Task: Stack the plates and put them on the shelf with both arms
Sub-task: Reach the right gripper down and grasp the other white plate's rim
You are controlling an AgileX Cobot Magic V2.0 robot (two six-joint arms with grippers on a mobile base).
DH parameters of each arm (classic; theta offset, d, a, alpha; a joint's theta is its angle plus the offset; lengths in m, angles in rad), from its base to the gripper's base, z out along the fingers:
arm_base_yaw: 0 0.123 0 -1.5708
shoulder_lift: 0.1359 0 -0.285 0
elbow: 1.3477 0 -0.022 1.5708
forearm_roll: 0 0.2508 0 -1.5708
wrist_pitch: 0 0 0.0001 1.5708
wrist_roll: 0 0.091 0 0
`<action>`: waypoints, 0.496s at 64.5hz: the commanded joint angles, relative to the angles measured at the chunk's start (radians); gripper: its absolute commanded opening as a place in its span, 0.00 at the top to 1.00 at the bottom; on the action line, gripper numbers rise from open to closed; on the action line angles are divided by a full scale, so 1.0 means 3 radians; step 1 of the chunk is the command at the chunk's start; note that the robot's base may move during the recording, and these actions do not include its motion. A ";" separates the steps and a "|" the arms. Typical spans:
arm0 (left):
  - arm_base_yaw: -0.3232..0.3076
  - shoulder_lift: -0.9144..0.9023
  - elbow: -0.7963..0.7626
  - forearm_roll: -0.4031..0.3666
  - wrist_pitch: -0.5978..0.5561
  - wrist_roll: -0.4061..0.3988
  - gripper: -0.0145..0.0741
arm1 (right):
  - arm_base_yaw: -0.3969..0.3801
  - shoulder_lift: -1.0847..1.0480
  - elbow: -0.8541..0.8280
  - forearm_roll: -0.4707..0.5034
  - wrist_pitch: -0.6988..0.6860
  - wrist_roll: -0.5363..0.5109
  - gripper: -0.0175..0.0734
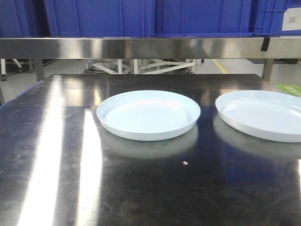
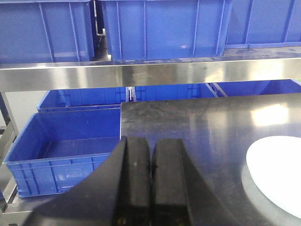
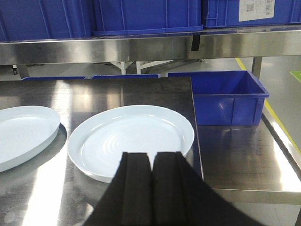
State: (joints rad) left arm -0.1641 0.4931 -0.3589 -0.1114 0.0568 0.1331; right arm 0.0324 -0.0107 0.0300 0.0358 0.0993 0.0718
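Two pale bluish-white plates lie apart on the dark steel tabletop point(image 1: 56, 155): one plate point(image 1: 148, 114) in the middle, the other plate point(image 1: 263, 114) at the right edge of the front view. The shelf point(image 1: 141, 47) runs across the back as a stainless rail. Neither gripper shows in the front view. My left gripper point(image 2: 150, 146) is shut with nothing in it, hovering near the table's left edge, with one plate's rim point(image 2: 275, 176) to its right. Above the near rim of the right plate point(image 3: 129, 139), my right gripper point(image 3: 151, 157) is shut and empty; the other plate point(image 3: 23, 134) lies to the left.
Blue plastic crates point(image 1: 99, 16) stand on the shelf above the rail. More blue crates sit low beside the table, at left point(image 2: 61, 150) and at right point(image 3: 225, 96). A small white crumb point(image 1: 185, 163) lies on the tabletop in front of the plates.
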 commanded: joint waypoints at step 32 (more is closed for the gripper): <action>0.0005 0.0011 -0.0088 -0.0032 -0.0261 -0.0025 0.74 | -0.0008 0.1002 -0.0817 0.0331 0.0192 0.0134 0.74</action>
State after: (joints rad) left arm -0.1641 0.4931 -0.3589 -0.1129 0.0568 0.1331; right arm 0.0324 0.1904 -0.1269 0.1307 0.2201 0.1117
